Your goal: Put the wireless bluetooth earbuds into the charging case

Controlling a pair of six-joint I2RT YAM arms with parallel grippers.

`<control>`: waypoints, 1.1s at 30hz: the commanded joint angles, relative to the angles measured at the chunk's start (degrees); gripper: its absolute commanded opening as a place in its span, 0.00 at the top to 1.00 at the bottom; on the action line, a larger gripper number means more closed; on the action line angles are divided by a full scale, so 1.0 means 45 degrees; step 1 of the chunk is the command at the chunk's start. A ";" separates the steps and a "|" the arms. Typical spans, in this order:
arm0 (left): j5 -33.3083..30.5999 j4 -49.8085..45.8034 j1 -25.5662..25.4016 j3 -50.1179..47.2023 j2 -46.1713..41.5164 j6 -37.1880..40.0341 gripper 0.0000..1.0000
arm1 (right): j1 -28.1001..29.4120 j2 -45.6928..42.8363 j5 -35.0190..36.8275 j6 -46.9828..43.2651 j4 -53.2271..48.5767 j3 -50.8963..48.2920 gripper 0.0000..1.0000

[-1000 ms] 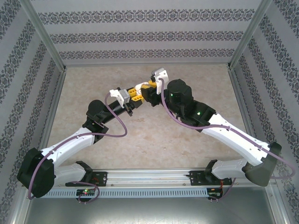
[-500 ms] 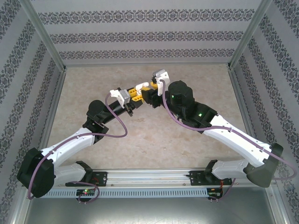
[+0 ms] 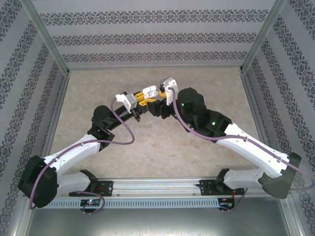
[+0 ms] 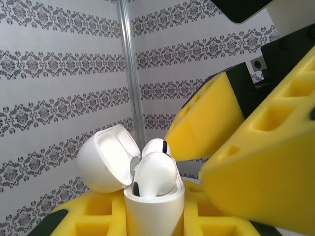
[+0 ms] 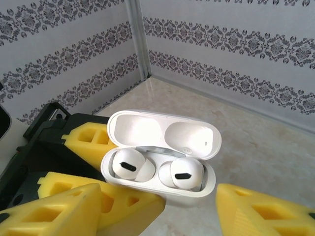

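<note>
A white charging case (image 5: pixel 160 183) is held upright with its lid (image 5: pixel 162 132) hinged open, and my left gripper (image 4: pixel 153 219) is shut on its body. Two white earbuds (image 5: pixel 127 164) (image 5: pixel 184 173) sit side by side in its wells. In the left wrist view one earbud (image 4: pixel 155 176) stands a little proud of the rim, with the other (image 4: pixel 157 146) behind it. My right gripper (image 5: pixel 162 221) is open just in front of the case, its yellow fingers (image 5: pixel 266 211) apart and touching nothing. From above, the case (image 3: pixel 150 90) shows where the two grippers meet.
The grippers meet above the middle of the beige table (image 3: pixel 211 88). Patterned walls (image 3: pixel 147 37) close in the back and both sides, with a metal corner post (image 4: pixel 130 73) behind the case.
My right gripper has drawn back from the case toward the near right, uncovering the open case from above. The left arm has held still.
</note>
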 commanded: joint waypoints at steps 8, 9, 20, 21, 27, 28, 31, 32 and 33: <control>-0.0040 0.1104 -0.0133 0.0097 0.0176 -0.0036 1.00 | -0.0208 -0.0783 -0.0147 0.0849 -0.0395 0.0658 0.21; -0.0012 0.1190 -0.0140 0.0073 0.0212 -0.0074 1.00 | -0.0317 -0.0809 -0.0173 0.0970 -0.0407 0.0736 0.21; 0.0090 0.1252 -0.0133 -0.0319 0.0197 -0.0138 1.00 | -0.1962 -0.0660 -0.1064 0.2804 -0.0656 0.1574 0.18; 0.0110 0.1262 -0.0136 -0.0348 0.0185 -0.0138 1.00 | -0.2043 -0.0594 -0.1081 0.2886 -0.0766 0.1682 0.18; 0.0607 0.1120 -0.0143 -0.0618 0.0180 -0.0248 1.00 | -0.2850 0.0469 -0.1543 0.3597 -0.2221 0.2695 0.21; 0.0767 0.1068 -0.0143 -0.0667 0.0174 -0.0273 1.00 | -0.2979 0.0714 -0.1812 0.3660 -0.2450 0.2903 0.23; 0.1328 0.0714 -0.0148 -0.0746 0.0111 -0.0363 1.00 | -0.3362 0.1494 -0.2419 0.3767 -0.3249 0.3573 0.37; 0.1536 0.0548 -0.0138 -0.0770 0.0074 -0.0389 1.00 | -0.3434 0.1784 -0.2530 0.3765 -0.3527 0.3810 0.43; 0.1720 0.0374 -0.0133 -0.0809 0.0038 -0.0410 1.00 | -0.3534 0.2071 -0.2719 0.3747 -0.3785 0.4075 0.50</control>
